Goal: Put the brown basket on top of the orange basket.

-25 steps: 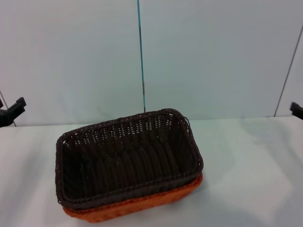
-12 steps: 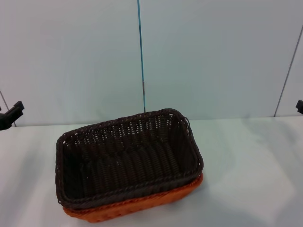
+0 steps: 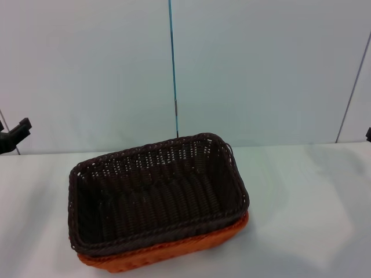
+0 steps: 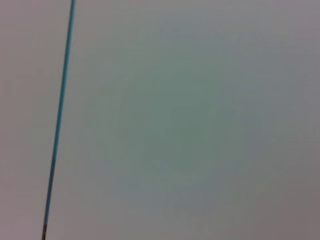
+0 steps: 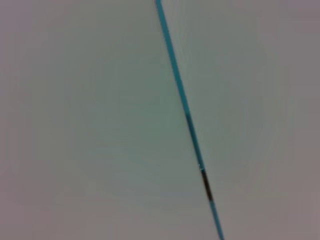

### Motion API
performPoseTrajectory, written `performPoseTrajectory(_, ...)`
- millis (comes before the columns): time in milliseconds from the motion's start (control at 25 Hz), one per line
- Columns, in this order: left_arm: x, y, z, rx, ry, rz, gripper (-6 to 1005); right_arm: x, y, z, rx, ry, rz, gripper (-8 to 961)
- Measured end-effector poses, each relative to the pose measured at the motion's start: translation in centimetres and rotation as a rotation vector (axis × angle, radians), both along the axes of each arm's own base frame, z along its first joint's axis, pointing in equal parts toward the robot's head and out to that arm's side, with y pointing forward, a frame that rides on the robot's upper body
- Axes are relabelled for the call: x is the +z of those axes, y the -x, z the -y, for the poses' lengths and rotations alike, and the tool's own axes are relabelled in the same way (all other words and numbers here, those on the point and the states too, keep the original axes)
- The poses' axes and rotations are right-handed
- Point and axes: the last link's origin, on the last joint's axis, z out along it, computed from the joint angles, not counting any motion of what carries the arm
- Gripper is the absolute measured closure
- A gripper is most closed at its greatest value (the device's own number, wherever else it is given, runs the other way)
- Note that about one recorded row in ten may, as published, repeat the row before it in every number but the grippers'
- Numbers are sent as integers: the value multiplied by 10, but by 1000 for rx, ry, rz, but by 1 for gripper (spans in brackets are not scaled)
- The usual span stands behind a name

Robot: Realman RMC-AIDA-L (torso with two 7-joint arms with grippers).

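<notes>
At the desk's [image 3: 301,197] near edge, the brown basket [image 3: 156,194] sits nested in the orange basket [image 3: 174,252], long axis slanting leftward-near. Left gripper [image 3: 14,136] is nearer; right gripper [image 3: 368,134] barely shows. Whether either is apart or together, I cannot tell.

A white tabletop [image 3: 301,202] fills the near part of the scene. Behind it stands a pale wall [image 3: 261,69], with a thin blue vertical line [image 3: 173,63] near its centre and a dark slanted seam [image 3: 352,87] at far right.
</notes>
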Motion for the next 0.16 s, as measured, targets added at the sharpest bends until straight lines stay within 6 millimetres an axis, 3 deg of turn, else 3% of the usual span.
performPoseTrajectory(160,1,0,0,2,0,1,277,4,-3,-3,-43,-36,-19,86)
